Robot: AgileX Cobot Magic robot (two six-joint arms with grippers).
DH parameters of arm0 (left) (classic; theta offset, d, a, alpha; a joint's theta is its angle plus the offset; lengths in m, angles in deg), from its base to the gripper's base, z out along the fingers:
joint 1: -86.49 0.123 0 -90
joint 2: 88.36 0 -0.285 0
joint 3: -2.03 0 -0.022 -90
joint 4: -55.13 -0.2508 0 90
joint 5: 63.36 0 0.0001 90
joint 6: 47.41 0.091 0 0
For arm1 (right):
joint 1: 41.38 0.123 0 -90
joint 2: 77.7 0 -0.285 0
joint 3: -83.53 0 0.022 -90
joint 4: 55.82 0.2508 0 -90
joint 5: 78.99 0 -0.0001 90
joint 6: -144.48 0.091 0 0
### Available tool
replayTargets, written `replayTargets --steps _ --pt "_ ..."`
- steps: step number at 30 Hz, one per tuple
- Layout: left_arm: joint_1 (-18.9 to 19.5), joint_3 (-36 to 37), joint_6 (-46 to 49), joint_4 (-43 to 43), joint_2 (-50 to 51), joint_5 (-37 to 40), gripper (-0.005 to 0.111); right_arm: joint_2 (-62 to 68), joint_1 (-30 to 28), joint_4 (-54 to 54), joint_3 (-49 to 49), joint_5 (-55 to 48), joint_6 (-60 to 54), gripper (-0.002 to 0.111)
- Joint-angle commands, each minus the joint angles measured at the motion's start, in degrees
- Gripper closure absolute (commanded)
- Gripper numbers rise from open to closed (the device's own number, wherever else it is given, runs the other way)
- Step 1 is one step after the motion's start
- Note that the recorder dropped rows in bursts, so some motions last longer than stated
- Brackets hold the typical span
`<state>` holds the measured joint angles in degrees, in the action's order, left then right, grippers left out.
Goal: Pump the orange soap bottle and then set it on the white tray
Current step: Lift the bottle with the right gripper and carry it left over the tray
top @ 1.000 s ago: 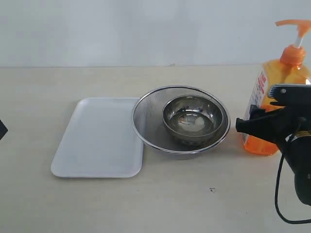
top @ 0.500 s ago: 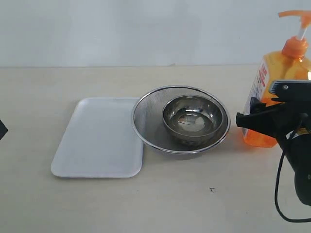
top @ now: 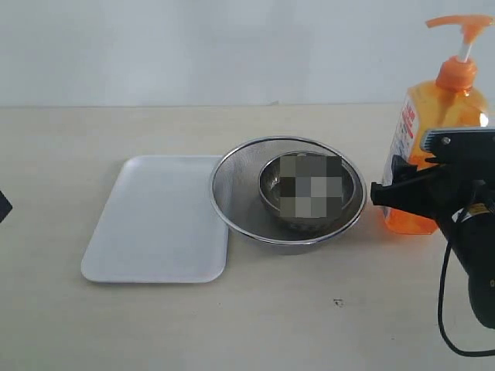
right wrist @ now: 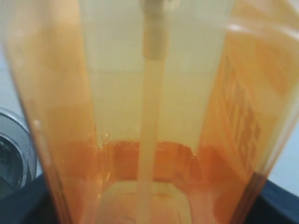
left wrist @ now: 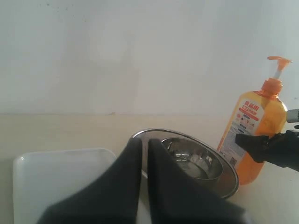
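Holding the orange soap bottle (top: 441, 116) at frame right, pinched low in the right gripper (top: 404, 196), with the left gripper (left wrist: 145, 154) pressed together, empty; likely next: pressing the raised pump head (top: 462, 27), then carrying leftward past the mesh bowl (top: 232, 210) onto the white tray (top: 155, 224).

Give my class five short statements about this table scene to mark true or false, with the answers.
1. The orange soap bottle stands on the white tray. False: it is on the other side of the mesh bowl, in the right gripper.
2. A smaller steel bowl sits inside the mesh bowl. True.
3. The left gripper is shut and holds nothing. True.
4. The bottle is full to the neck. False: liquid fills only its lower part.
5. The right gripper grips the bottle's body. True.
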<state>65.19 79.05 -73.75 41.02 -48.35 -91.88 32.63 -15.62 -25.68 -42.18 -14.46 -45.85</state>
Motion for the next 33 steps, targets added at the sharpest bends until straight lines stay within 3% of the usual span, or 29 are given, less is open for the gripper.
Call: replayTargets --steps 1,13,27,33 --pt "0.1 0.2 -0.59 0.25 -0.2 -0.24 0.102 -3.57 0.02 -0.7 -0.4 5.43 -0.84 0.108" --pt "0.1 0.2 -0.59 0.02 -0.2 -0.48 0.102 -15.36 0.02 -2.73 -0.4 5.15 -5.31 0.108" --pt "0.1 0.2 -0.59 0.02 -0.2 -0.48 0.102 -25.59 0.02 -10.03 -1.58 -4.15 -3.23 0.108" --pt "0.1 0.2 -0.59 0.02 -0.2 -0.48 0.102 -25.82 3.91 -10.44 -5.07 -6.52 -3.76 0.108"
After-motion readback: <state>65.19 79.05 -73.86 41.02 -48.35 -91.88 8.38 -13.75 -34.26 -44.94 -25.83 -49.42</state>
